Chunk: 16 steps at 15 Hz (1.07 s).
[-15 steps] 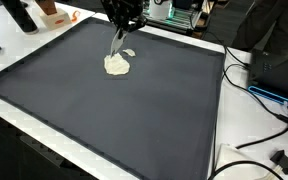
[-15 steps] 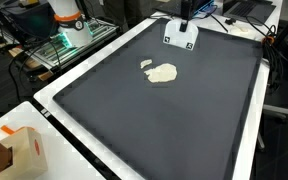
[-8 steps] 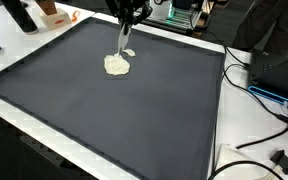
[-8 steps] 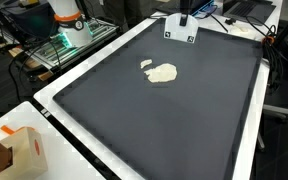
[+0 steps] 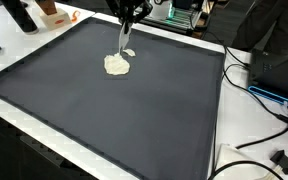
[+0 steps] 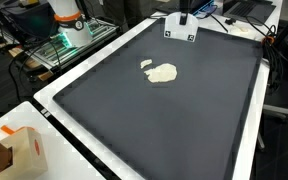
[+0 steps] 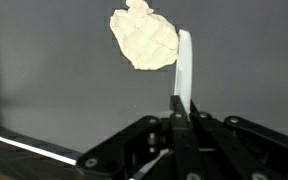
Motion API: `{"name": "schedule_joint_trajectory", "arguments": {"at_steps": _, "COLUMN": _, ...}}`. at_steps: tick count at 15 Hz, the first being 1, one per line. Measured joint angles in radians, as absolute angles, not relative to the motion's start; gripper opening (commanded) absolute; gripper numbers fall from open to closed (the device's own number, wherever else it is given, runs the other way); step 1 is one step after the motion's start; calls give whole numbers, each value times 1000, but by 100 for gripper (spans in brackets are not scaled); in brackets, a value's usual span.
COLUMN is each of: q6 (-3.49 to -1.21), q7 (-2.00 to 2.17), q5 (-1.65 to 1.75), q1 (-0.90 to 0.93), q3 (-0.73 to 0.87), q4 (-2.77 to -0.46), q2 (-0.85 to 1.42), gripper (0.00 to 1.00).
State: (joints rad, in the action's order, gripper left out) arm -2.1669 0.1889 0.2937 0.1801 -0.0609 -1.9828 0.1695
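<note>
My gripper (image 5: 129, 20) hangs high over a dark mat (image 5: 134, 115) and is shut on a thin white flat piece (image 5: 124, 42). The piece hangs down from the jaws, its lower end in the air near a cream lump of dough (image 5: 116, 66) on the mat. In the wrist view the jaws (image 7: 180, 112) clamp the white piece (image 7: 183, 65) edge-on, with the lump (image 7: 144, 40) just to its left. The gripper (image 6: 184, 16), white piece (image 6: 180, 32), lump (image 6: 164, 73) and a small cream scrap (image 6: 146, 65) beside it show in an exterior view.
The mat (image 6: 174, 125) covers most of a white table. A cardboard box (image 6: 19, 150) stands at a near corner. Cables (image 5: 259, 95) and a black plug (image 5: 281, 160) lie beside the mat. A dark bottle (image 5: 19, 14) and equipment (image 6: 69, 30) stand at the far edges.
Over the last second my gripper rose a little with the white piece, lifting its lower end higher above the mat. Nothing has moved in the last half second.
</note>
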Motion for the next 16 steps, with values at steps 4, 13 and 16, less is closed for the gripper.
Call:
{"name": "schedule_joint_trajectory", "arguments": {"at_steps": 4, "q6": -2168, "q7": 189, "q5": 294, "q1": 179, "q3": -61, "q4": -1982, "q2": 173, "gripper": 1}}
{"name": "schedule_joint_trajectory", "arguments": {"at_steps": 13, "q6": -2222, "q7": 57, "q5": 243, "q1": 132, "q3": -61, "q4": -1999, "q2": 262, "gripper": 1}}
{"name": "schedule_joint_trajectory", "arguments": {"at_steps": 16, "q6": -2283, "q7": -10, "q5": 198, "q1": 118, "q3": -61, "q4": -2028, "q2": 278, "gripper": 1}}
